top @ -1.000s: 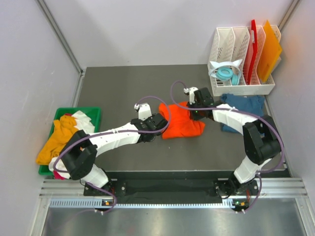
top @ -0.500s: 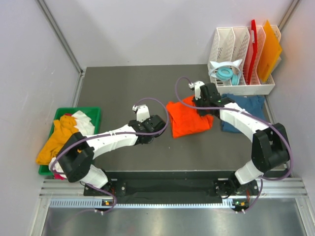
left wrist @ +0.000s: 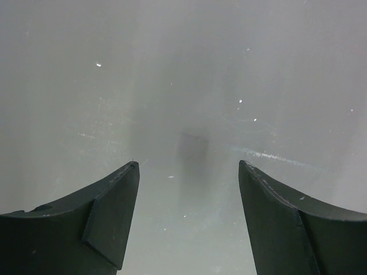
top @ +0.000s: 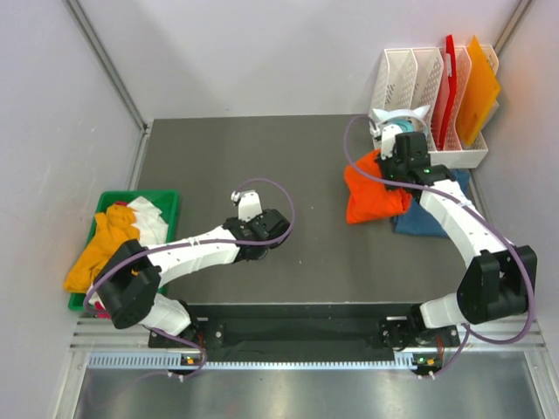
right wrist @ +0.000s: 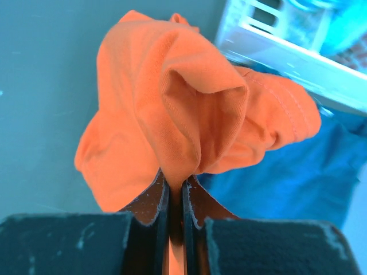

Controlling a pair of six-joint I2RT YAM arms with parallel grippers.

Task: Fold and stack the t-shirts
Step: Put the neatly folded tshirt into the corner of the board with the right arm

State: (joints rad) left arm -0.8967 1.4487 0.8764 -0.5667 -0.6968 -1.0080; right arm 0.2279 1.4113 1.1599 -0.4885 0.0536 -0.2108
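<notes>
— Moving right across the table (top: pixel 218 157), isn't it?
— Yes: the orange shirt (top: pixel 371 194) has gone from the middle to overlap the blue shirt (top: pixel 428 220), still bunched, so stacking looks close. Right gripper (right wrist: pixel 175 192) pinches it; left gripper (left wrist: pixel 188 172) hangs spread, empty.

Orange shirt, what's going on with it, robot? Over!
Left gripper: jaws open, empty, over bare table. Right gripper: jaws shut on orange t-shirt. Shirt bunched, partly over blue t-shirt. White rack close beside it.
</notes>
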